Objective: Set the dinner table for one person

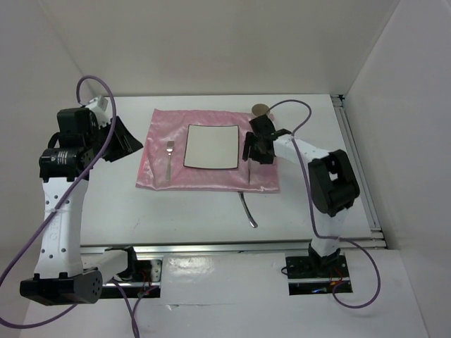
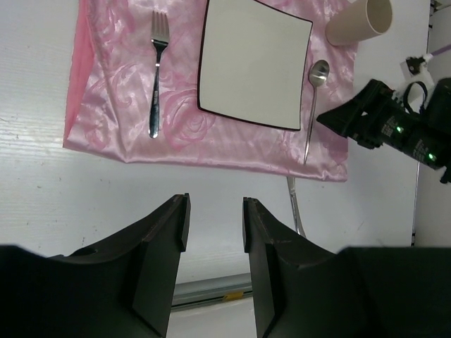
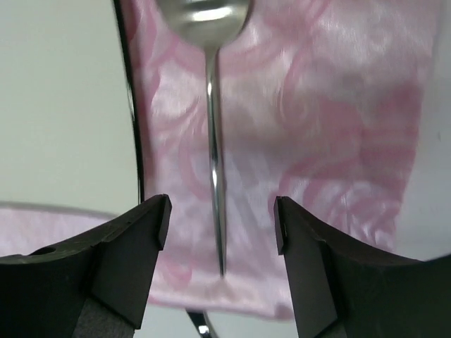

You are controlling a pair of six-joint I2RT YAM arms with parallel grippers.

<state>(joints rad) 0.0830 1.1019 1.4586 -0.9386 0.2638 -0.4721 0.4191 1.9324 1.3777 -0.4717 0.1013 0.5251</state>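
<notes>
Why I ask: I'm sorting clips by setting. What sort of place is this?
Most likely a robot lab test cell, not a dining room: bare white walls box in a white table with metal rails, and two robot arms are bolted at its near edge.

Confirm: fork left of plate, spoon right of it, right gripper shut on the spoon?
Not shut: the right wrist view shows the right gripper open, the spoon lying free on the mat. The fork left and spoon right of the plate hold.
</notes>
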